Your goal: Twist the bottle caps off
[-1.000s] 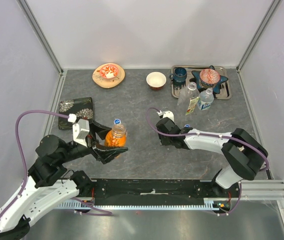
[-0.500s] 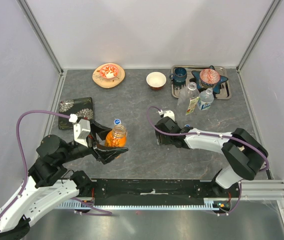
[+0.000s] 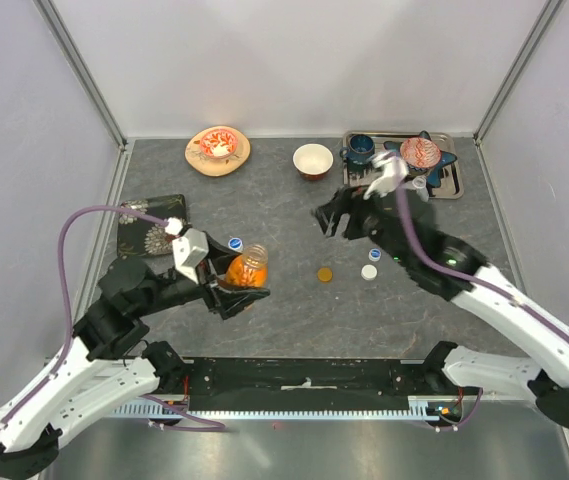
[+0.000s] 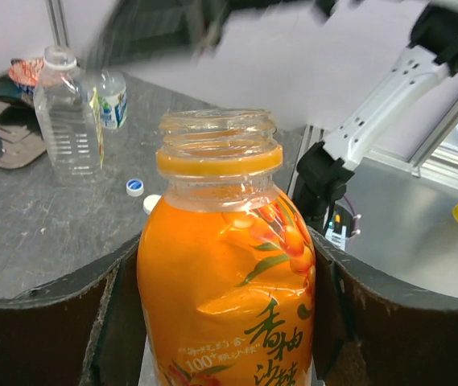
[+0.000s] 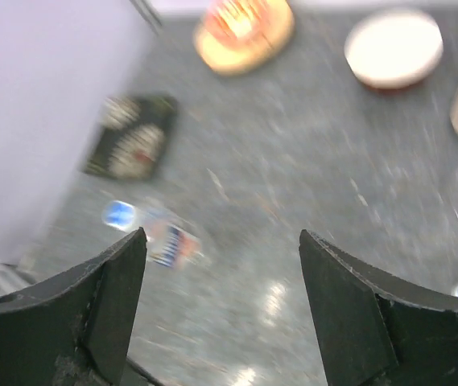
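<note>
One orange bottle point(image 4: 227, 265), uncapped, sits clamped between the left hand's point(image 3: 232, 290) fingers.

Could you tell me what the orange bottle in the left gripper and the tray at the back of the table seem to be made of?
The orange bottle looks like thin clear plastic: its open threaded neck is see-through, the glossy printed wall is dented, and the colour seems to come from the printed film around it. The tray looks like metal, probably steel: a grey, dully shining rim, though it is small in the top view.

The orange bottle point(image 4: 227, 265) is shiny, see-through plastic. The table point(image 3: 284, 300) looks like grey, matt stone. At 1 o'clock sits a shiny metal tray point(image 3: 450, 186).
</note>
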